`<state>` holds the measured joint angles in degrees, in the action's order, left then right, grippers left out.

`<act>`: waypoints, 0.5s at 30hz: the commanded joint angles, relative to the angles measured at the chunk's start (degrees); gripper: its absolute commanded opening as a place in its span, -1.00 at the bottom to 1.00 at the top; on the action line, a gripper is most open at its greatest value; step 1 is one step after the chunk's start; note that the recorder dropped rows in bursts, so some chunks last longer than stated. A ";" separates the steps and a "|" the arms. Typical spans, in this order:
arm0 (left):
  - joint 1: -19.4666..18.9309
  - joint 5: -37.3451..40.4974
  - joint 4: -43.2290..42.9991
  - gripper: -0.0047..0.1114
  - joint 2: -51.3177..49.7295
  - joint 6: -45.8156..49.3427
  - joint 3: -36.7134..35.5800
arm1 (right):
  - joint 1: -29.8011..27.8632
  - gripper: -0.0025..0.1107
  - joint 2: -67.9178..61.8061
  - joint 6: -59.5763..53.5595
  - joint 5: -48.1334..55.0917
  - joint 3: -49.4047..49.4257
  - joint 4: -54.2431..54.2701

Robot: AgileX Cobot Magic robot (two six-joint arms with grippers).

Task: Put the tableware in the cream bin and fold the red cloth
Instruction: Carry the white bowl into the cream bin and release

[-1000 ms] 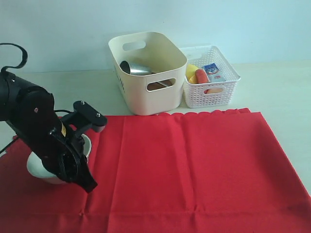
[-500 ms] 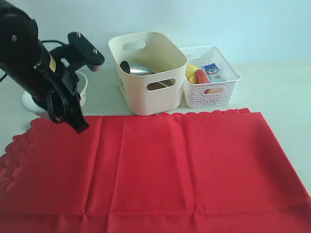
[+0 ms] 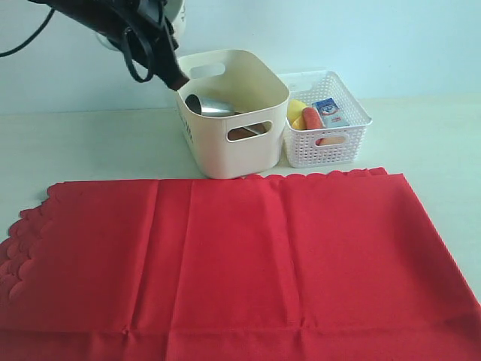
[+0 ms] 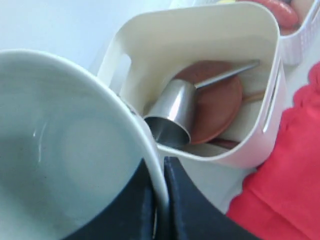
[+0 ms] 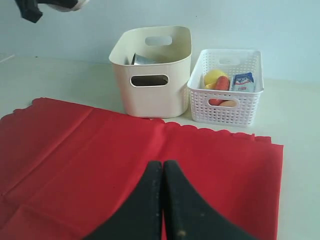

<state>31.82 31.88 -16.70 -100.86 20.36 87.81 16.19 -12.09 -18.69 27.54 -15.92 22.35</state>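
Observation:
My left gripper (image 4: 161, 172) is shut on the rim of the pale grey-white bowl (image 4: 60, 150), one finger inside and one outside. In the exterior view it (image 3: 158, 56) hangs high beside the far-left corner of the cream bin (image 3: 225, 150), and only a sliver of the bowl (image 3: 179, 13) shows. Inside the bin (image 4: 200, 30) lie a steel cup (image 4: 172, 112), a round brown plate (image 4: 217, 105) and a thin brown handle. The red cloth (image 3: 240, 256) lies flat in front of the bin. My right gripper (image 5: 162, 167) is shut and empty, high over the cloth (image 5: 75, 150).
A white lattice basket (image 3: 327, 143) with food items stands against the bin's right side. The pale table (image 3: 90, 143) runs round the cloth. The cloth's scalloped left edge (image 3: 22, 226) lies slightly rumpled.
My left arm has lifted the bowl off the cloth's left end and carried it up and right to the bin. The cloth's left end now lies uncovered.

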 commanded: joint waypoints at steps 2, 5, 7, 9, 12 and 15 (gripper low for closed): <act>-0.57 -8.00 7.55 -0.92 -5.45 1.71 3.95 | -0.16 -0.96 0.39 -0.07 -0.75 0.14 0.18; -2.23 -10.83 18.07 -0.92 -7.40 7.79 4.94 | -0.16 -0.96 0.39 -0.07 -0.75 0.14 0.18; -3.39 -12.01 27.04 -0.92 -8.17 14.69 4.94 | -0.16 -0.96 0.39 -0.07 -0.75 0.14 0.18; -4.63 -12.16 39.49 -0.92 -8.92 26.01 4.94 | -0.16 -0.96 0.39 -0.07 -0.75 0.14 0.18; -6.12 -11.46 57.24 -0.92 -10.31 42.31 4.94 | -0.16 -0.96 0.39 -0.07 -0.75 0.14 0.18; -6.76 -10.50 69.68 -0.92 -12.00 54.67 4.94 | -0.16 -0.96 0.39 -0.07 -0.75 0.14 0.18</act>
<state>25.65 21.92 39.80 -111.70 62.33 92.27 16.19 -12.05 -18.69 27.54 -15.92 22.43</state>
